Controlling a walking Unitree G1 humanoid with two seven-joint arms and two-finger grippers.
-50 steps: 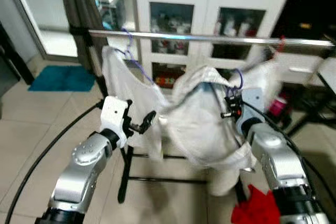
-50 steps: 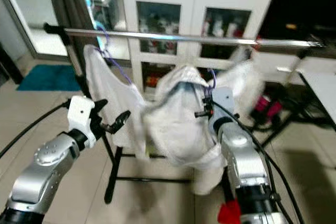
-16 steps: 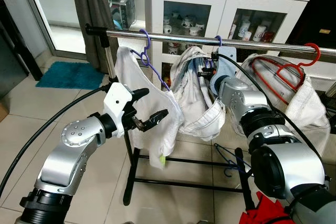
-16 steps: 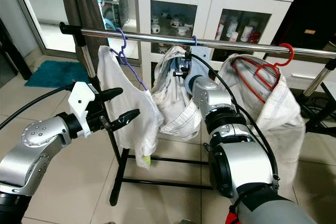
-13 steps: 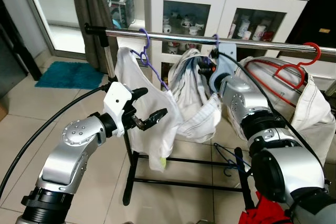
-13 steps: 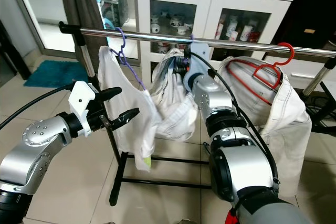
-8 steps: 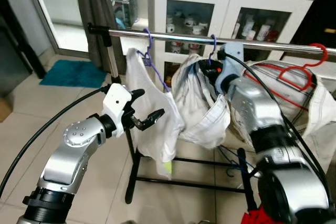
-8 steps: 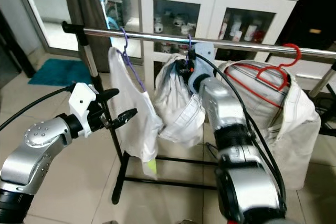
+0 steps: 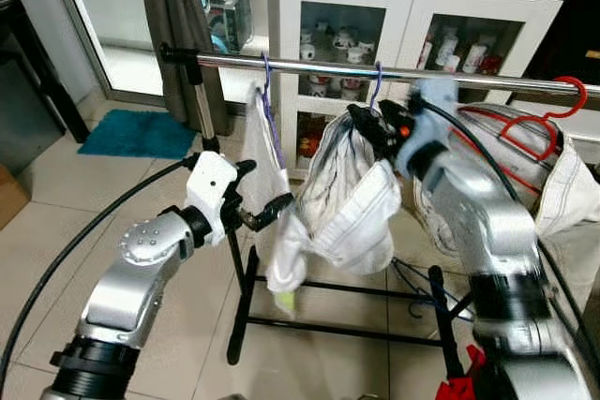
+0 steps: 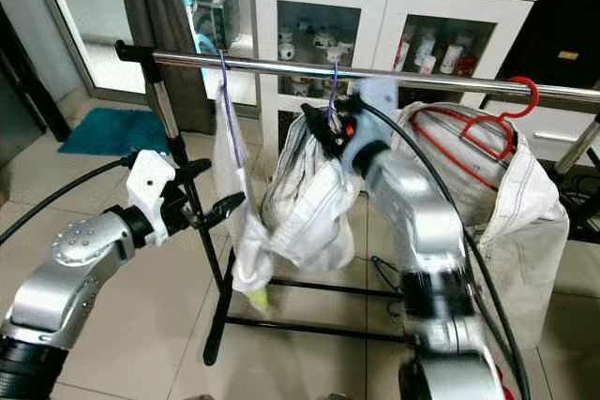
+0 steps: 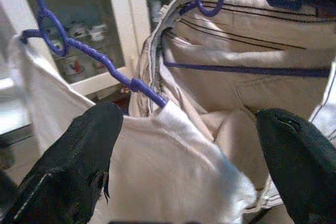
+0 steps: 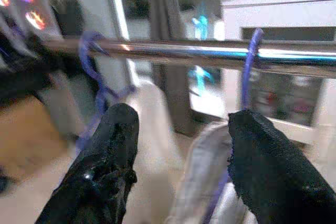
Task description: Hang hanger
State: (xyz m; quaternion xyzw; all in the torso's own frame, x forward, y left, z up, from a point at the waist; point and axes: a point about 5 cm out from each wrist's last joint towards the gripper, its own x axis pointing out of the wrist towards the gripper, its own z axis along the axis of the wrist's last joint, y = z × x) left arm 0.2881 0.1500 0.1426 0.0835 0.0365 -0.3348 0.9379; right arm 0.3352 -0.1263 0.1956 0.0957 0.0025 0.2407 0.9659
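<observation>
- As the purple hanger hooked over the rail, its pale garment drooped limp below: likely light and floppy, best held at the stiff neck.
- The right gripper gaped empty just below the rail.
- The left gripper spread wide beside the garment.

— What sort of place was it?
— A home: tiled floor, a white glass-door cabinet of cups on the far side, laundry on a drying rail.

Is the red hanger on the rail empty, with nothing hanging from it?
No, the red hanger on the rail carries a pale garment draped over it.
</observation>
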